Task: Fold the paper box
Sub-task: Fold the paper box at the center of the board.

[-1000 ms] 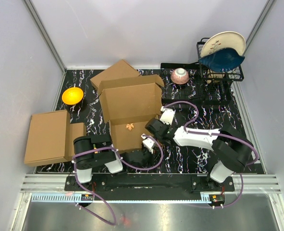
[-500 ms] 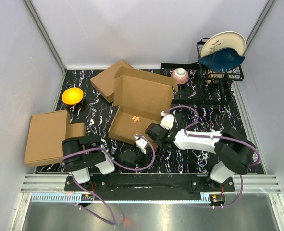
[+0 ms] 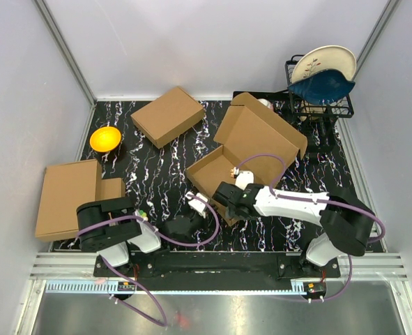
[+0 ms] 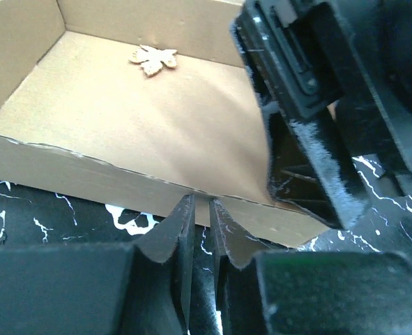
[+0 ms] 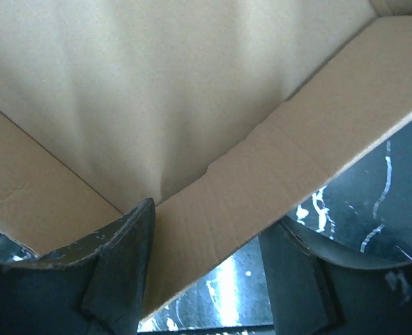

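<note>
Black marble table [image 3: 157, 174], paper box [image 3: 216, 174] sits right of centre, lid [image 3: 261, 132] up. Right gripper [image 5: 212, 223] is apart, straddling the front wall [image 5: 275, 174]; left gripper [image 4: 200, 202] barely apart, holding nothing. With 0 grip, I reckon any nudge skews the box or drops the lid

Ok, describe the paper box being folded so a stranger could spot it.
Find the dish rack in the far right corner. The paper box lies in front of it, toward the middle. Unlike the closed box and the flat slab farther left, it stands open, lid raised.
</note>
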Robot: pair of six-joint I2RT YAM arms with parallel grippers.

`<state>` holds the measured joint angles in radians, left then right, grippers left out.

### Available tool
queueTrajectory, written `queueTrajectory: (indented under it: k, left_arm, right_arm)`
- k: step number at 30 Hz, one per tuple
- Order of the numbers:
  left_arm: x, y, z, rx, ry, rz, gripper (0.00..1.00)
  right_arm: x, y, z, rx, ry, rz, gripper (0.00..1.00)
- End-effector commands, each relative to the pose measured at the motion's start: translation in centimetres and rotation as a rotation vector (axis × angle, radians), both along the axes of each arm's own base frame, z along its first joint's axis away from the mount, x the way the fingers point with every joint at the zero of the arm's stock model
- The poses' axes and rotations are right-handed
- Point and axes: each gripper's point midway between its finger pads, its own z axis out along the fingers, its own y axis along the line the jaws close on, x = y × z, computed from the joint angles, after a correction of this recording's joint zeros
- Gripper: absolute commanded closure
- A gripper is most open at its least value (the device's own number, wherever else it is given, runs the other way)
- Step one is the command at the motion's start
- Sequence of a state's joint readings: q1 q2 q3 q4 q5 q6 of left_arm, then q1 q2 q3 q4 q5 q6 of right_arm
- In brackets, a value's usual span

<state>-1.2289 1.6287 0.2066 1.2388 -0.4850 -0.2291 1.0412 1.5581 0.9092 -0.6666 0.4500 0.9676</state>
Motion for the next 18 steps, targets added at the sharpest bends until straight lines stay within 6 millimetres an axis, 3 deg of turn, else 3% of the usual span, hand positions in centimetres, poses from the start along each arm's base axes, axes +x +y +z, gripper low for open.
queueTrajectory:
  k: [1,12,18]
  left_arm:
    - [1.1,-0.8,10.3,-0.407,-0.153,0.043,0.83]
    - [-0.9,-2.3,10.0,-0.406,-0.136,-0.061,0.83]
    - [-4.2,-4.6,11.0,-0.436,-0.130,-0.250,0.87]
  right_arm:
    - [-0.2,-1.4,2.2,0.004,0.013,-0.001,0.34]
    - [0.7,-1.7,5.9,0.067,-0.063,-0.027,0.27]
    - [0.3,-3.4,5.4,0.043,-0.057,-0.066,0.36]
